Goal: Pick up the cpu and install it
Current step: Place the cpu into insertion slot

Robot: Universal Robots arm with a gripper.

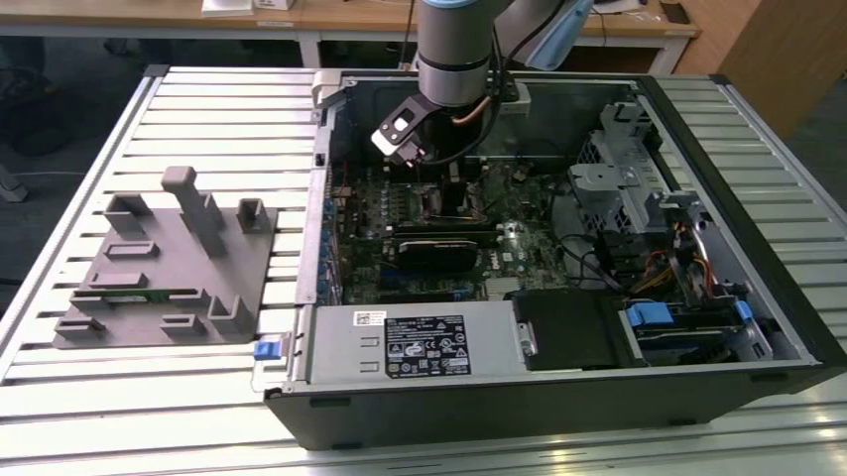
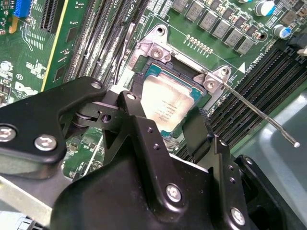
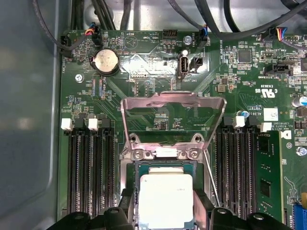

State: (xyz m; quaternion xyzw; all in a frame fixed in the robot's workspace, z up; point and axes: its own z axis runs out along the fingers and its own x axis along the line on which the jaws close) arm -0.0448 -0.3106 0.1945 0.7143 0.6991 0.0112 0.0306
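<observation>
Cpu (image 3: 165, 201): silvery-white sq. top, thin green rim

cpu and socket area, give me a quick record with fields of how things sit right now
cpu: silvery square chip lying at the socket opening
gripper: down over the cpu, inside the open computer case
load plate: swung up, open
lever: released, sticking out beside the socket
grey tray: outside the case, on the exterior view's left
</observation>
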